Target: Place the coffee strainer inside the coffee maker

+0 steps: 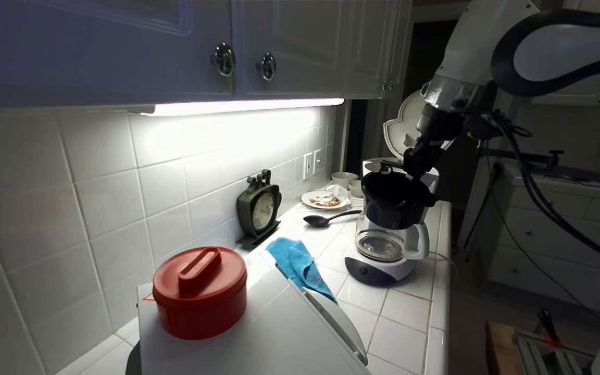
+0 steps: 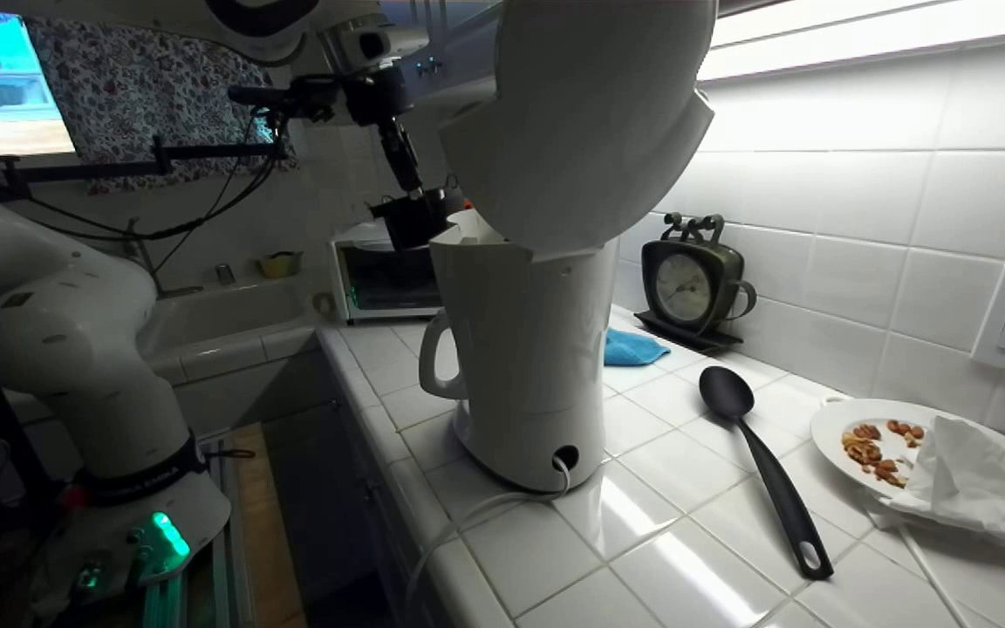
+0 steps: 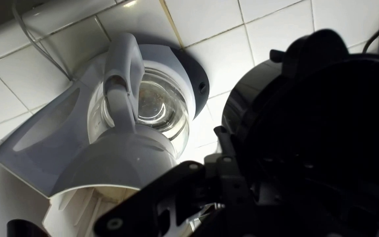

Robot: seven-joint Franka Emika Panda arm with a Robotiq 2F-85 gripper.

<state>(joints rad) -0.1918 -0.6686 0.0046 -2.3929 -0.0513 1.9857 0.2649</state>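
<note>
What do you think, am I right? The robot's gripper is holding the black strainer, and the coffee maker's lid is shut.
Almost: the lid isn't shut. It stands open on the coffee maker, as both exterior views show. The gripper is holding the black strainer, just as you said.
</note>
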